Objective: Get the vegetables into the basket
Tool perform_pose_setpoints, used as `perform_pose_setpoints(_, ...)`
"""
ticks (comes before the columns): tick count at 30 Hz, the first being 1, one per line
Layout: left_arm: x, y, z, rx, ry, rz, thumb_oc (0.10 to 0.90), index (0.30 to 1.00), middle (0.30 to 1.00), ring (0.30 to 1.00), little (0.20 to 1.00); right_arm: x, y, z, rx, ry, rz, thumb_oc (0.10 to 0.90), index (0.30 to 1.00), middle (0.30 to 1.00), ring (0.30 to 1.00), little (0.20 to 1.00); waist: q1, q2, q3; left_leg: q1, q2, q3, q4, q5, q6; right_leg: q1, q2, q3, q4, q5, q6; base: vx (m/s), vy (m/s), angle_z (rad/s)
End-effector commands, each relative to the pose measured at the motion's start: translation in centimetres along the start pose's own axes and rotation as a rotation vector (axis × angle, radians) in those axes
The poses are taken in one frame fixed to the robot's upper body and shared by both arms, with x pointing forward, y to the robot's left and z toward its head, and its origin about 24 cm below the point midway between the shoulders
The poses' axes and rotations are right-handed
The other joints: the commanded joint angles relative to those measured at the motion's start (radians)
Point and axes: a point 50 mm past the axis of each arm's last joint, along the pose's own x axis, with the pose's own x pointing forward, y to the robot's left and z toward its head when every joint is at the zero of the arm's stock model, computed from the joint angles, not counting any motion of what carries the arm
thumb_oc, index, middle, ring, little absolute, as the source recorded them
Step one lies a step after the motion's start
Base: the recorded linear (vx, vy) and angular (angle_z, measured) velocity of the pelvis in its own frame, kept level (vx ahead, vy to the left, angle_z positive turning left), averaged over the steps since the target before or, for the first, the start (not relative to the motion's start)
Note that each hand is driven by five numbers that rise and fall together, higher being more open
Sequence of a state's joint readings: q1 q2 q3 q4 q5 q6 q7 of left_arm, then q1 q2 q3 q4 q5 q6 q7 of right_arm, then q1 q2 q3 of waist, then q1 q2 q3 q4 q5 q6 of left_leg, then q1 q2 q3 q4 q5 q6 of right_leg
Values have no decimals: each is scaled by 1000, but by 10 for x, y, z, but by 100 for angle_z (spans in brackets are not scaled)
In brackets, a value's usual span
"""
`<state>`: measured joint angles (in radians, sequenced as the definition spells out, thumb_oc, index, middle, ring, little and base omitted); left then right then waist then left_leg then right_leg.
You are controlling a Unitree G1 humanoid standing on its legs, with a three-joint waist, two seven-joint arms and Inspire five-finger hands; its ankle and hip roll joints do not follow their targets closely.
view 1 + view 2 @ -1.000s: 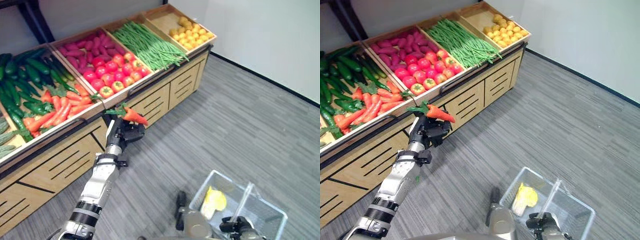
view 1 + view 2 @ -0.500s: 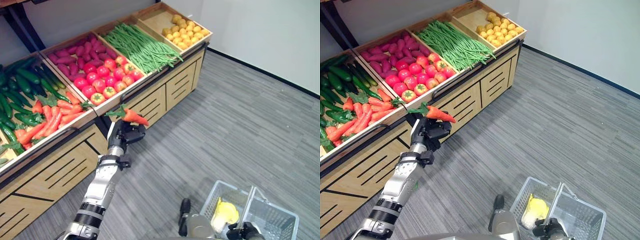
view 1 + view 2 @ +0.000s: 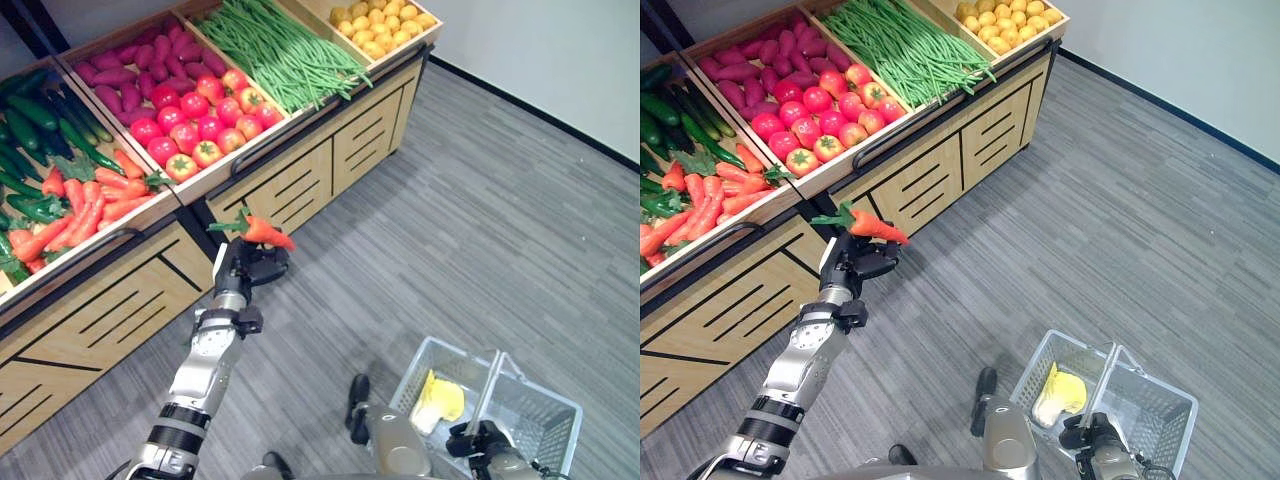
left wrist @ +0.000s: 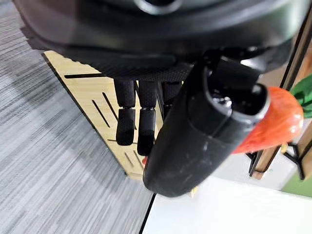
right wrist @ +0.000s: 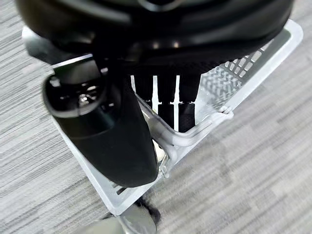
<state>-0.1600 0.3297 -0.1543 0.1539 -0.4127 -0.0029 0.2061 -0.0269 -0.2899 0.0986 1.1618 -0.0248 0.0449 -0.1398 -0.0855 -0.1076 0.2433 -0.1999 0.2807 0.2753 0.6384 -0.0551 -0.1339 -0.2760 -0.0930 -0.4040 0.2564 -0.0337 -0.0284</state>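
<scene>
Currently the left robot hand point(image 3: 250, 268) is raised in front of the wooden produce stand point(image 3: 300, 190), fingers curled round a carrot point(image 3: 262, 230). The carrot lies roughly level across the top of the hand, long axis crosswise: orange tip toward the robot's right, green leafy top toward the stand on the left. It is held over the grey floor point(image 3: 480, 220), just clear of the stand's front edge and well apart from the basket point(image 3: 540, 410).

Stand bins, left to right: cucumbers point(image 3: 40, 120) at the far left, a heap of carrots point(image 3: 85, 205) toward the front edge, purple sweet potatoes point(image 3: 115, 75) at the back of the next bin with tomatoes point(image 3: 200, 120) in front of them, then green beans point(image 3: 280, 45), then small yellow fruit point(image 3: 385, 25) at the right end. Slatted drawer fronts point(image 3: 365, 140) run below the bins.

The right robot hand point(image 5: 161, 105) is low at the near right, fingers wrapped over the basket's handle point(image 5: 195, 131). The white wire basket hangs above the floor with one yellow item point(image 3: 437, 398) inside. Nothing lies on the floor between carrot and basket.
</scene>
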Motion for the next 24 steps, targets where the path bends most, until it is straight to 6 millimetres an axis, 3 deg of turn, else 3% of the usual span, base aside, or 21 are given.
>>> perform_pose_setpoints(1,6,-13,71,-44,-346,-51,400,300,300,300,300,0,-20,-8,-75,-2,-64,400,300,300,300,300,-32,-10,-33,31,-68,1,-321,56,20,172,-32,75,-243,124,144,110,261,-5)
perform_pose_setpoints(2,6,-11,72,-47,-350,-44,400,300,300,300,300,0,-22,-7,-75,-3,-70,400,300,300,300,300,-26,-4,-38,32,-66,-19,-412,59,17,168,-38,88,-246,128,157,184,418,-30)
perform_pose_setpoints(3,5,-8,74,-53,-366,-29,400,300,300,300,300,1,-26,-4,-92,-16,-79,400,300,300,300,300,7,10,-36,19,-86,-142,-579,145,-1,161,-44,137,-254,134,173,218,458,-45)
perform_pose_setpoints(4,5,-7,73,-43,-368,-18,400,300,300,300,300,1,-28,-4,-103,-16,-83,400,300,300,300,300,25,15,-33,8,-98,-224,-615,174,-7,161,-47,168,-254,136,178,229,548,-34)
perform_pose_setpoints(5,3,-3,76,-49,-383,-12,400,300,300,300,300,2,-29,3,-94,-35,-82,400,300,300,300,300,16,19,-34,18,-103,-255,-585,129,-4,161,-70,216,-241,130,186,160,568,-119)
perform_pose_setpoints(6,2,-3,79,-30,-395,-24,400,300,300,300,300,2,-29,8,-84,-47,-83,400,300,300,300,300,18,20,-35,21,-122,-213,-574,124,10,147,-87,252,-242,147,200,82,440,-134)
perform_pose_setpoints(9,1,-1,84,-11,-417,-28,400,300,300,300,300,3,-29,13,-52,-60,-84,400,300,300,300,300,15,6,-32,9,-157,-190,-534,87,37,131,-120,296,-240,163,215,42,379,-88)
perform_pose_setpoints(12,3,-1,90,10,-437,-30,400,300,300,300,300,3,-21,21,-40,-79,-65,400,300,300,300,300,17,-21,-21,5,-187,-145,-513,55,64,108,-145,338,-247,197,237,-26,263,-51)
perform_pose_setpoints(13,5,0,92,19,-443,-25,400,300,300,300,300,3,-13,26,-52,-91,-46,400,300,300,300,300,19,-40,-16,5,-203,-115,-510,40,79,84,-157,355,-246,238,254,-33,274,-69)
perform_pose_setpoints(19,3,9,89,43,-430,9,400,300,300,300,300,2,-1,27,-77,-89,-8,400,300,300,300,300,29,-77,-17,48,-203,-25,-510,7,86,56,-181,325,-270,376,290,27,129,-53)
perform_pose_setpoints(24,3,11,89,52,-426,17,400,300,300,300,300,2,1,22,-69,-77,-1,400,300,300,300,300,41,-70,-19,43,-186,-1,-451,-27,100,80,-207,271,-259,362,290,1,59,-31)
